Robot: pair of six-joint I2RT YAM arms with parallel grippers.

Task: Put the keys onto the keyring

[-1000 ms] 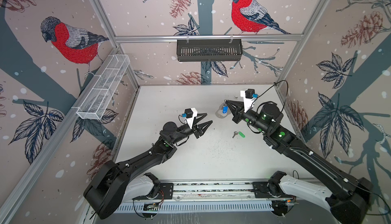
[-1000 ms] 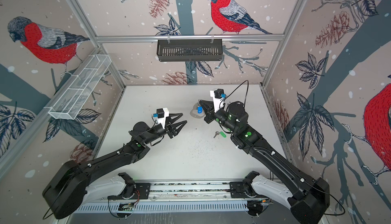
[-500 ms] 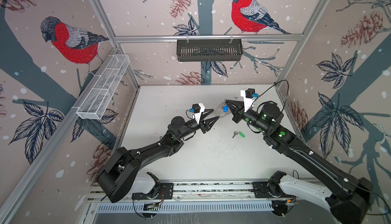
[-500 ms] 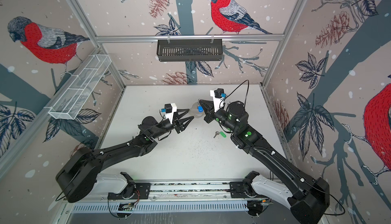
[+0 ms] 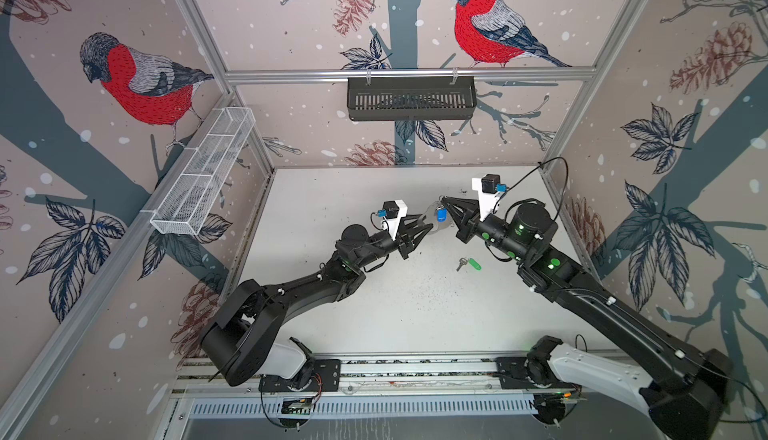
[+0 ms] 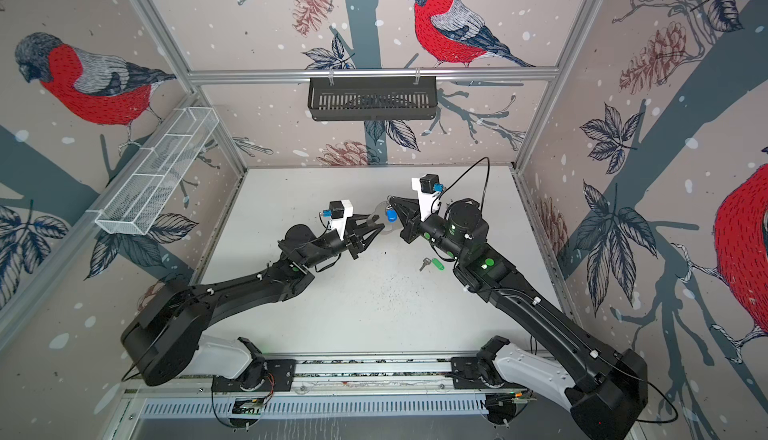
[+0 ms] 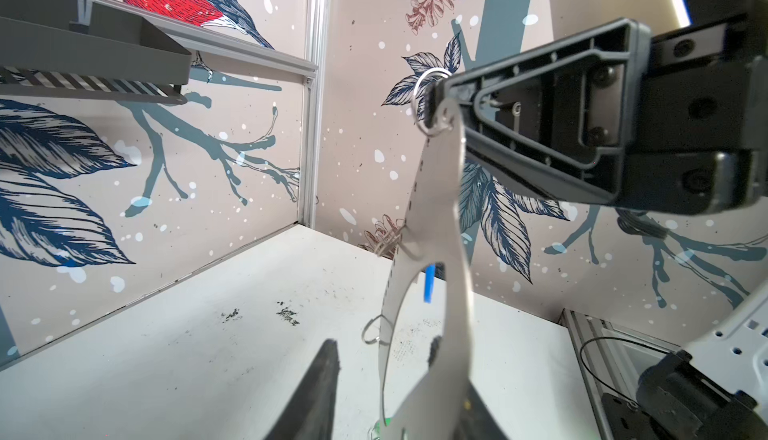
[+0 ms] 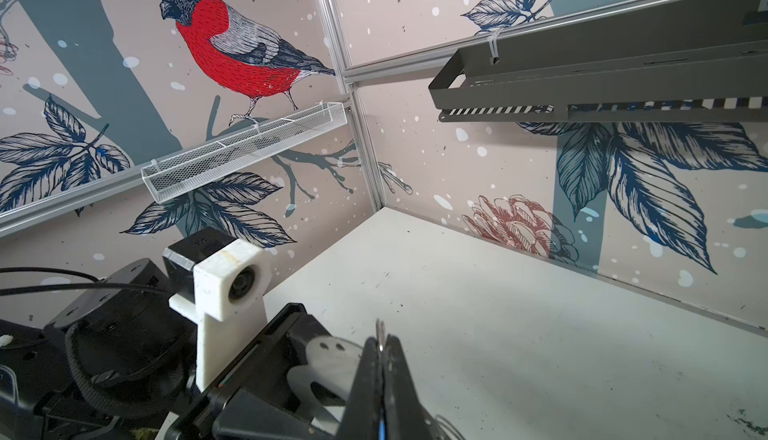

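Note:
The keyring [image 5: 430,218] [image 6: 380,214], a flat grey loop with small metal rings along its edge, hangs in the air over the table's middle. My right gripper [image 5: 444,200] [image 8: 384,340] is shut on its upper end. The key with the blue tag [image 5: 441,214] [image 7: 429,284] dangles from the keyring [image 7: 440,218]. My left gripper [image 5: 430,224] [image 7: 382,344] straddles the keyring's lower end. Its jaws are open, with a gap between one finger [image 7: 326,375] and the plate. The key with the green tag [image 5: 468,264] [image 6: 433,264] lies on the table below my right arm.
A black slotted basket [image 5: 411,97] hangs on the back wall. A white mesh tray [image 5: 203,172] is fixed to the left wall. The arms' base rail [image 5: 415,369] runs along the table's front edge.
My left arm has reached right to the keyring, and its jaws have narrowed around the lower end. The right arm has kept still with the keyring.

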